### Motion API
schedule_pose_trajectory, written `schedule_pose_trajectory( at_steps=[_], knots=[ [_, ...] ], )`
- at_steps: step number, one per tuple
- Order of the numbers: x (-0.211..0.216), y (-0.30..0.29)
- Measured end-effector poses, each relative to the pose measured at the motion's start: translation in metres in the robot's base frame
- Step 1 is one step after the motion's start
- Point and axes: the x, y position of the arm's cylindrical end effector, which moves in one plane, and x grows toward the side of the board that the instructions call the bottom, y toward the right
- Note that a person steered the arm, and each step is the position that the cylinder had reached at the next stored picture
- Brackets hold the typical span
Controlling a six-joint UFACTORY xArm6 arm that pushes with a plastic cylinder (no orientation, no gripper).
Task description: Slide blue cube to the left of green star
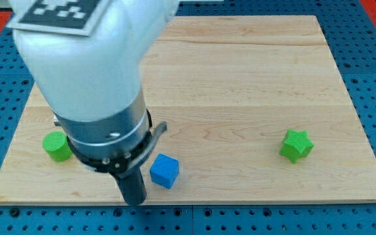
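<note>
The blue cube [164, 171] lies on the wooden board near the view's bottom, left of centre. The green star [296, 145] lies far off toward the view's right. My dark rod comes down from the big white and grey arm at the view's left; my tip [134, 201] sits just left of and slightly below the blue cube, close to it or touching it.
A green block [57, 146], partly hidden by the arm, lies at the view's left. The wooden board [240, 78] rests on a blue perforated table; its bottom edge [240, 202] runs just under my tip.
</note>
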Motion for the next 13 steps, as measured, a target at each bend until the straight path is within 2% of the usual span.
schedule_pose_trajectory(
  at_steps=[3,5,6,9,12,13],
  knots=[
    [-0.058,0.085],
    [-0.092,0.111],
    [-0.095,0.142],
    [-0.062,0.130],
    [-0.093,0.189],
    [-0.084,0.122]
  ],
)
